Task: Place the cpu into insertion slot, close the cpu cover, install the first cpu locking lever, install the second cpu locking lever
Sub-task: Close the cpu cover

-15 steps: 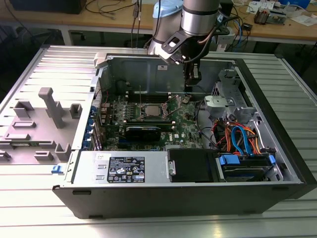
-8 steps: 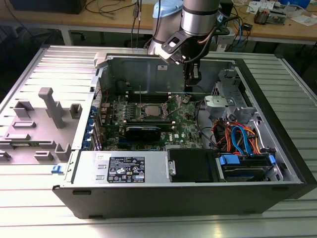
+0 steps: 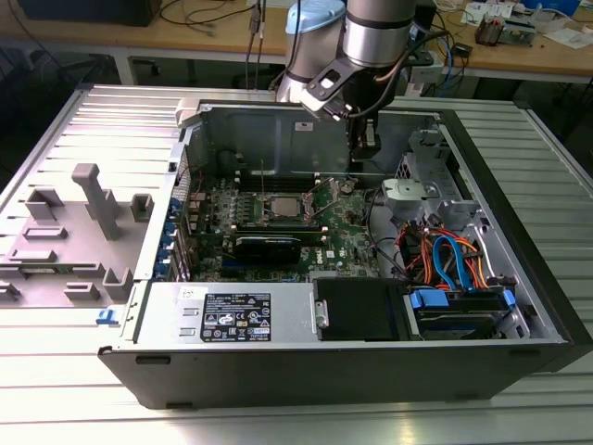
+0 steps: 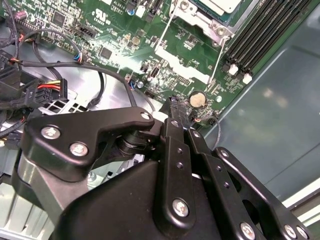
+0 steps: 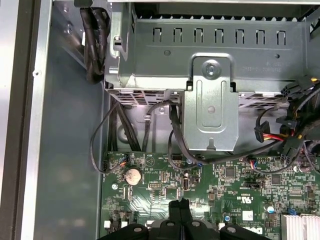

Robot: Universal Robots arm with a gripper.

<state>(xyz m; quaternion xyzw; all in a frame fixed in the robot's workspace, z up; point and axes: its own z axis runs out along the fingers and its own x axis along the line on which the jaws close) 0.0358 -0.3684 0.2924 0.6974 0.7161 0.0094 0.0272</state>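
The cpu (image 3: 282,206) lies silver side up in the insertion slot (image 3: 267,217) in the middle of the green board; one corner of the cpu (image 4: 218,4) shows in the second wrist view, with a silver frame (image 4: 200,19) around it. I cannot tell whether that frame is the cpu cover lying flat. A thin wire lever (image 3: 263,181) stands up beside the socket, and another wire lever (image 4: 220,57) runs off its corner. My gripper (image 3: 363,159) hangs to the exterior view's right of the socket, above the coin battery (image 5: 132,174). Its black fingers (image 5: 179,204) are shut with nothing between them.
A grey metal drive cage (image 5: 210,100) with cable bundles (image 3: 445,255) stands to the exterior view's right. Black memory slots (image 4: 260,25) flank the socket. The power supply (image 3: 232,315) fills the near side of the case. Grey fixtures (image 3: 93,199) stand on the table at the exterior view's left.
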